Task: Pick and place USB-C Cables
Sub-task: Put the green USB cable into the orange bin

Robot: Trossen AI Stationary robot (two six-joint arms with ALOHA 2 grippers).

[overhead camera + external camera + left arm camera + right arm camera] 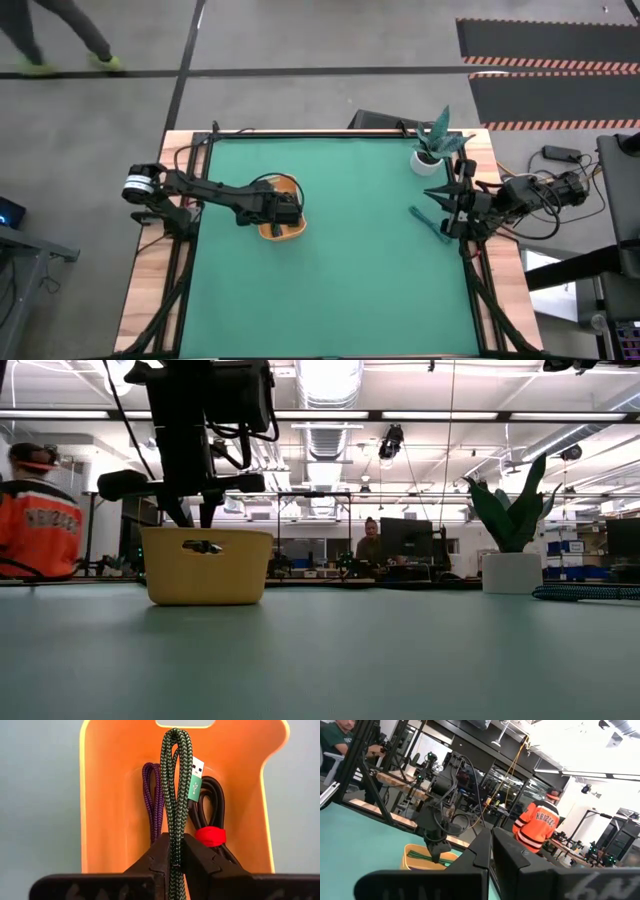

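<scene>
An orange tray (268, 232) stands at the table's left middle, and my left gripper (290, 212) hangs over it, shut on a dark green braided USB-C cable bundle (176, 780). Inside the tray lie a dark purple-blue bundle (154, 800) and a black bundle (215, 805) tied with a red strap. The low view shows the tray (207, 565) below the left gripper (200, 510). A teal cable (428, 222) lies on the mat near the right edge. My right gripper (430, 193) is raised at the right edge, shut on nothing. My left gripper pinches the green bundle's strands (174, 845) between its two fingers, away from the looped end. The fingers slant down from above and close across the bundle. The looped end (176, 740) and a green-and-white plug (196, 777) reach ahead of the fingers into the tray; whether they touch it I cannot tell.
A plant in a white pot (428, 158) stands at the table's far right corner. Green mat lies open between the tray and the right arm. People sit and stand in the room beyond the table.
</scene>
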